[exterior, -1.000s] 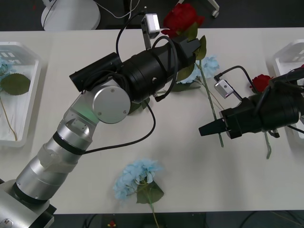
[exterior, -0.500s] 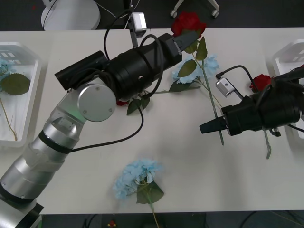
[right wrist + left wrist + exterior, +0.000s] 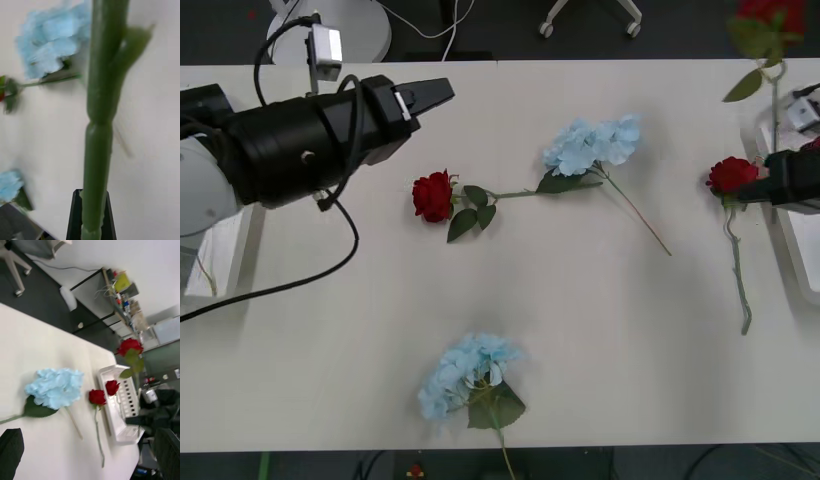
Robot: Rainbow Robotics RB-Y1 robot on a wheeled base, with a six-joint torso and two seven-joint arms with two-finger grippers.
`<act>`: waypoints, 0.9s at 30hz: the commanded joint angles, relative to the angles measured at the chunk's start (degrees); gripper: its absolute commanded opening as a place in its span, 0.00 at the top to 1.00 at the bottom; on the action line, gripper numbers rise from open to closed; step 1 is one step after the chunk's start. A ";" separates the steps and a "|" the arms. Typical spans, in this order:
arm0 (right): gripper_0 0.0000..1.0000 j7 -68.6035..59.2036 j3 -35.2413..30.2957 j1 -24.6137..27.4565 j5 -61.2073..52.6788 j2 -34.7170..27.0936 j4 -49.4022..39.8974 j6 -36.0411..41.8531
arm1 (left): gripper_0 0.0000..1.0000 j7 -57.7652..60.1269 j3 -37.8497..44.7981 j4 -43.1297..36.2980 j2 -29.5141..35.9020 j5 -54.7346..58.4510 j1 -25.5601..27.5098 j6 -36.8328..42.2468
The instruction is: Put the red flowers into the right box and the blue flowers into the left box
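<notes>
My right gripper (image 3: 777,172) is at the table's right edge, shut on the green stem (image 3: 99,131) of a red flower (image 3: 765,15) that stands upright above it. A second red flower (image 3: 732,175) lies just beside that gripper, and a third (image 3: 433,195) lies mid-table. One more red flower (image 3: 111,387) rests in the right box (image 3: 116,423). Two blue flowers lie on the table, one (image 3: 595,145) at centre back and one (image 3: 465,370) near the front edge. My left gripper (image 3: 435,95) hovers open and empty at the back left. The left box (image 3: 220,270) is mostly hidden by that arm.
The right box's rim (image 3: 798,262) runs along the table's right edge. A white chair base (image 3: 330,30) and cables stand on the dark floor behind the table. Open tabletop lies between the flowers.
My right gripper has carried the red flower from my left gripper to the right edge and stood it upright. My left arm has swung back to the left, uncovering the rose mid-table.
</notes>
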 commanded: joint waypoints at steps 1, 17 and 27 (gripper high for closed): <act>1.00 -0.74 -3.99 -2.84 12.48 -6.65 0.58 0.24 | 0.00 4.04 6.54 -1.52 2.47 -3.95 0.12 11.84; 1.00 -0.04 4.27 -2.92 59.94 -3.75 6.64 -3.01 | 0.00 4.92 8.83 1.38 3.18 -20.21 -2.95 34.78; 1.00 0.23 4.44 -6.09 70.22 3.19 19.65 -10.04 | 0.00 15.90 1.00 3.58 0.10 -28.82 -7.26 35.39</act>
